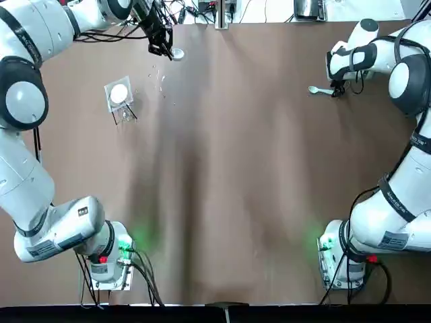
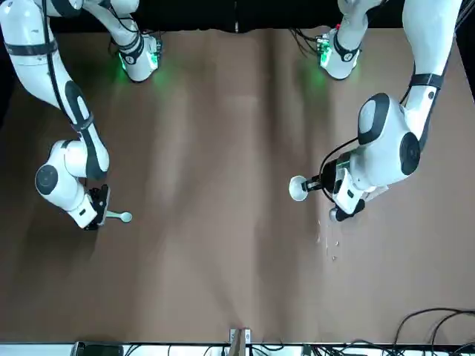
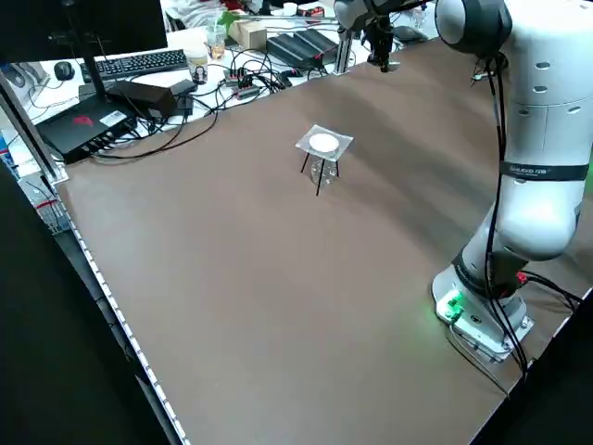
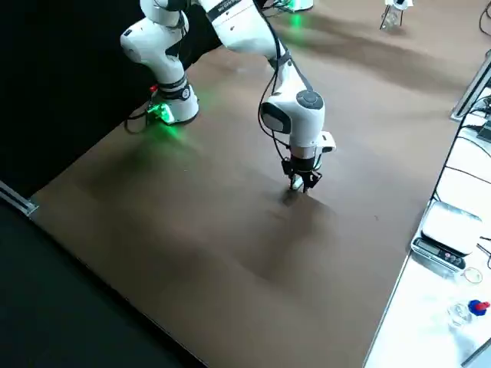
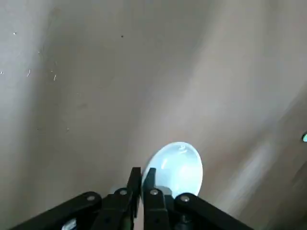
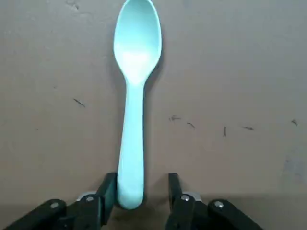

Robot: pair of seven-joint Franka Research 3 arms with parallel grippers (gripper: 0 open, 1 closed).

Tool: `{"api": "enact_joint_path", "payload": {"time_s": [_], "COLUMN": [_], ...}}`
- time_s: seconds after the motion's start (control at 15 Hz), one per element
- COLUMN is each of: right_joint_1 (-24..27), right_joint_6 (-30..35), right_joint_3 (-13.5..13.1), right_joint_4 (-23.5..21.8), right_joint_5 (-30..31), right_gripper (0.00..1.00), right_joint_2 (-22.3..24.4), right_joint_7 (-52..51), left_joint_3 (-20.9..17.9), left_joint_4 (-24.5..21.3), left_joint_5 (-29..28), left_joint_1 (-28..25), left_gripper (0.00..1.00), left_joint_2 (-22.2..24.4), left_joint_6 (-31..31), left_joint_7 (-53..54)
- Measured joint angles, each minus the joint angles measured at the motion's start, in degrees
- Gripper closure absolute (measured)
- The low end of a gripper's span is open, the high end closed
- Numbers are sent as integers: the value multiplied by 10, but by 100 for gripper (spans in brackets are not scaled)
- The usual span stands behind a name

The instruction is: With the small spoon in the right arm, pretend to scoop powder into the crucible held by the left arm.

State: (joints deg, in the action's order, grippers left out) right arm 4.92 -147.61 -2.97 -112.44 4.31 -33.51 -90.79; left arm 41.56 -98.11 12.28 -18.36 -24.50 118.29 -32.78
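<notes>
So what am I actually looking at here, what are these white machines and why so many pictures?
Two white robot arms at a brown table. One picture looks down from overhead, one faces the arms, two look from the sides, two sit on the wrists. The left gripper pinches the rim of a small white crucible. The right gripper is open around the handle of a pale spoon lying on the table. A little stand with a white disc stands apart.

A small tripod stand (image 1: 119, 95), topped by a square mesh with a white centre, is set upright on the brown table (image 1: 222, 168) towards its far left corner. A keyboard (image 3: 148, 63) and cables (image 3: 213, 102) are seen beyond the far edge.
</notes>
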Motion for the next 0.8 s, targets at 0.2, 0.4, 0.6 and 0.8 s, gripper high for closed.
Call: {"api": "enact_joint_path", "payload": {"time_s": [0.2,0.4,0.6,0.8], "right_joint_1": [-1,-3,-3,-3], "right_joint_6": [1,2,3,5], "right_joint_3": [0,1,1,1], "right_joint_4": [0,0,0,1], "right_joint_5": [0,0,0,0], "right_gripper": [50,50,52,53], "right_joint_2": [0,0,0,1], "right_joint_7": [8,14,14,15], "left_joint_3": [0,0,0,0], "left_joint_4": [0,0,1,1], "left_joint_5": [0,0,0,0], "left_joint_1": [-2,-4,-6,-7], "left_gripper": [94,94,94,94], "left_joint_2": [0,0,0,0], "left_joint_6": [0,0,0,0], "left_joint_7": [0,0,0,0]}}
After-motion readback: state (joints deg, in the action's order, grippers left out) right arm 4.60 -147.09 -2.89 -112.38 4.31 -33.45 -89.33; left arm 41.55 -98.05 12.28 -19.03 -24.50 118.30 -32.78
